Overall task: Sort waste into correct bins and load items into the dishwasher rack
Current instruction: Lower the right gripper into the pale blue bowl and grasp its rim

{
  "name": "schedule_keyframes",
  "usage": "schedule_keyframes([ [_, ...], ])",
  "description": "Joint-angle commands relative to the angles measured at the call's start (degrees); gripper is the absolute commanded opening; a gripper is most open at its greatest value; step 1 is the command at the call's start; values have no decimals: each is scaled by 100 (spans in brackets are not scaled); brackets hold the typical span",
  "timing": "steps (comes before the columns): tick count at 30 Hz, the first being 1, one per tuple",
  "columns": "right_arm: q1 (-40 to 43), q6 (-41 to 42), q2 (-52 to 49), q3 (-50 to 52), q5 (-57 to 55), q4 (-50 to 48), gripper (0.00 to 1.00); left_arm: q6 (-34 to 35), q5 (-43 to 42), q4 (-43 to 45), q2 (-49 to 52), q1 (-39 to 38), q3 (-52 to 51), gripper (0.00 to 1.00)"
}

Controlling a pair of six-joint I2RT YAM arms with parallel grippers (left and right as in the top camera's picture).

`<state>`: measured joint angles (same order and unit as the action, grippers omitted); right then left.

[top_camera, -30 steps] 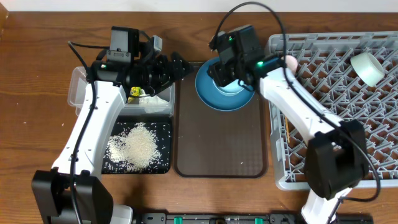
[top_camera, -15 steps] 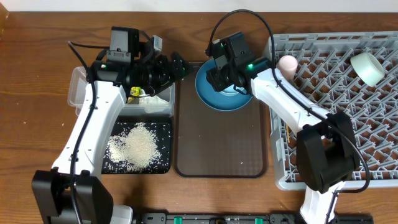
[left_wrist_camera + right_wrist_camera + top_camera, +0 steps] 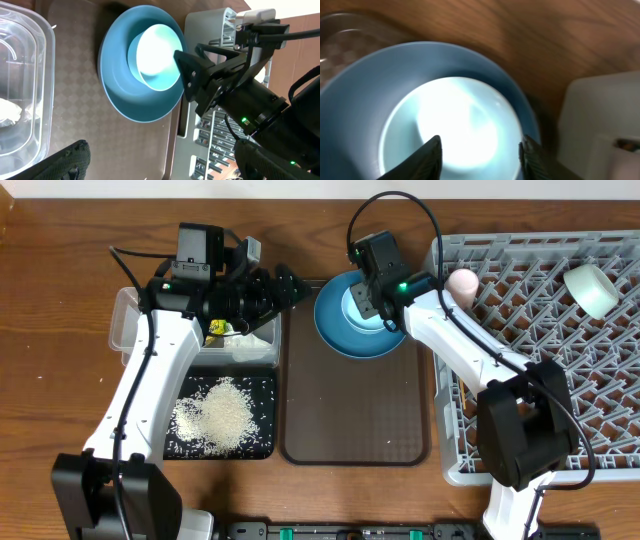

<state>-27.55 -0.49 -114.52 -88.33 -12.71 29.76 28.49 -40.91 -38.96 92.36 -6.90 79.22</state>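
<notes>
The dark-blue plate [image 3: 340, 335] lies at the far end of the brown serving tray, with the light-blue bowl [image 3: 352, 306] on it. My right gripper [image 3: 364, 296] hangs open just over that bowl [image 3: 455, 125]. One of its fingers [image 3: 429, 157] is over the bowl's inside and the other is at its right rim. Nothing is gripped. My left gripper [image 3: 287, 283] stands open and empty by the clear tub [image 3: 130, 330], which holds the napkin [image 3: 255, 345] and the snack wrapper [image 3: 217, 328]. Rice [image 3: 222, 412] lies in the black tray [image 3: 262, 445]. The pink cup [image 3: 462, 280] and the mint bowl [image 3: 592, 290] sit in the rack [image 3: 540, 410].
The brown serving tray [image 3: 355, 415] lies between the bins and the rack. In the left wrist view the right arm [image 3: 240, 100] reaches across the rack's edge to the plate [image 3: 120, 95], and the tub's wall [image 3: 45, 85] is at the left.
My right gripper swung left over the plate, then came back a little and now hangs over the bowl with its jaws slightly narrower. The left arm has not moved.
</notes>
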Motion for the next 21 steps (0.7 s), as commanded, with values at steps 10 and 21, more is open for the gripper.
schedule_keyframes([
  [10,22,90,-629,9,-798,87,33,2,50,0,-63,9,39,94],
  [21,26,87,-831,9,-986,20,36,2,50,-2,-63,9,39,95],
])
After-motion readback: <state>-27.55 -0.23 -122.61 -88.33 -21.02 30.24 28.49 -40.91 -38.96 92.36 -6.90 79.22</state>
